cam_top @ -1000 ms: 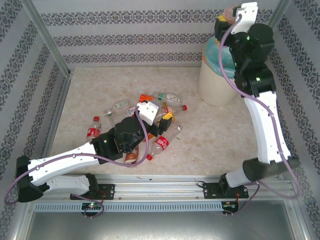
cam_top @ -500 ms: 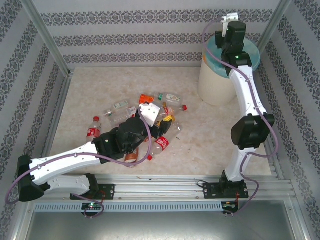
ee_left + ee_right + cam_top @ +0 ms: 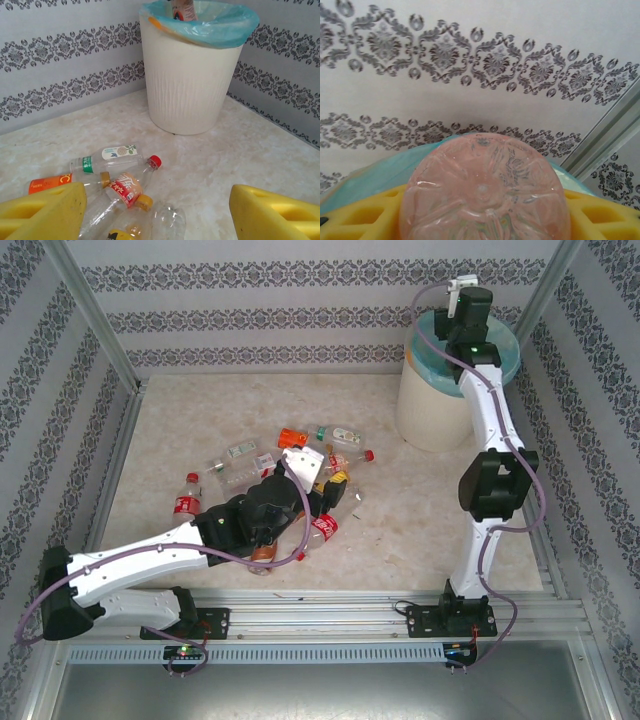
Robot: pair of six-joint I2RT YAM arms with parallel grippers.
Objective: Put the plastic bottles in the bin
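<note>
- Drop-off under way: the right gripper (image 3: pixel 482 222) is poised over the bin (image 3: pixel 428 415), its yellow fingers (image 3: pixel 355 222) clamped on either side of a pink bottle (image 3: pixel 482 185) whose base faces the wrist camera.
- The teal bag liner (image 3: pixel 375 170) shows just beyond the fingertips, so the bottle appears to hang over the bin's mouth. The next move, by that reading, is to part the fingers and let it fall.
- The left gripper (image 3: pixel 159 215) hovers with its fingers spread wide and nothing between them. The heap of plastic bottles (image 3: pixel 117 175) lies just ahead of the fingertips, with a red-capped clear bottle (image 3: pixel 120 156) at its far edge. One bottle must be singled out and straddled.
- One bottle tip shows at the bin's mouth in the left wrist view, probably the held one. Anything lower is hidden by the wall.
</note>
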